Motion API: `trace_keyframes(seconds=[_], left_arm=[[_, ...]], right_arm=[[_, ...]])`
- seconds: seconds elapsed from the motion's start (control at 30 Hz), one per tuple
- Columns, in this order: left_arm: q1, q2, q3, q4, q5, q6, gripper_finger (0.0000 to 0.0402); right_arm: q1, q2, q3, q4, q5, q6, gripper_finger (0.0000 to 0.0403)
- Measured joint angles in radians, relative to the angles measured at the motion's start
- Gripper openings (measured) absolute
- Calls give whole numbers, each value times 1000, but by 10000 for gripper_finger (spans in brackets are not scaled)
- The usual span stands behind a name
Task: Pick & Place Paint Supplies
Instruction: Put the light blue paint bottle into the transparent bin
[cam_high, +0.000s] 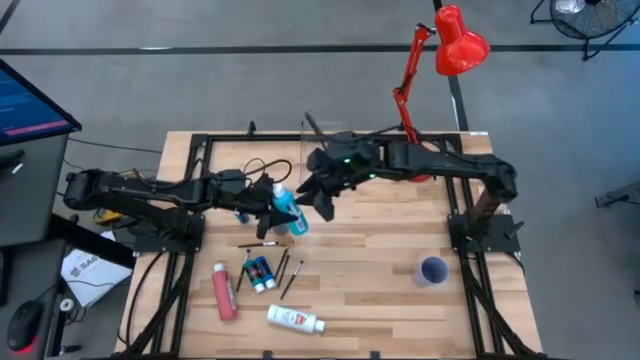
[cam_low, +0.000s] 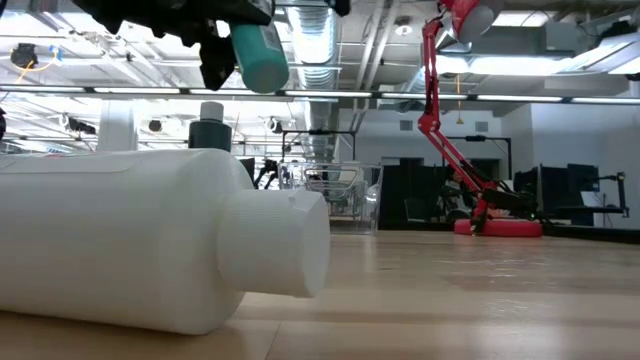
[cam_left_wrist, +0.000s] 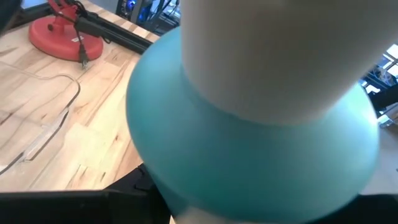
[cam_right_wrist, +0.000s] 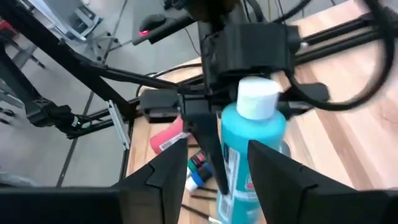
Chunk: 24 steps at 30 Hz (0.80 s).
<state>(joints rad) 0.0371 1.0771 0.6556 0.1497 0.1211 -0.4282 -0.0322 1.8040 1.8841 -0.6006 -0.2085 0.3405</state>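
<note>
Holding the blue bottle (cam_high: 287, 212) pinched, left gripper (cam_high: 275, 212) offers it to right gripper (cam_high: 322, 200), fingers spread, from 3 o'clock, probably for handover.

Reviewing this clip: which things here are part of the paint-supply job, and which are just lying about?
Job:
blue bottle, held by left gripper
red tube
white bottle
small bottles
brushes
right gripper, at the blue bottle

Lying about:
purple cup
red lamp
clear box
</note>
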Motion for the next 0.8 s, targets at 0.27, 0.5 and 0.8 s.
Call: trace_keyframes(seconds=[0.27,0.5,0.8], left_arm=[[-28,0,0,-5,0,-3,173],[-40,0,0,-4,-27,-3,173],[-40,-1,0,11,-46,2,173]], right_arm=[[-11,51,62,2,1,4,181],[-21,52,62,10,53,0,197],[-16,79,59,31,54,14,197]])
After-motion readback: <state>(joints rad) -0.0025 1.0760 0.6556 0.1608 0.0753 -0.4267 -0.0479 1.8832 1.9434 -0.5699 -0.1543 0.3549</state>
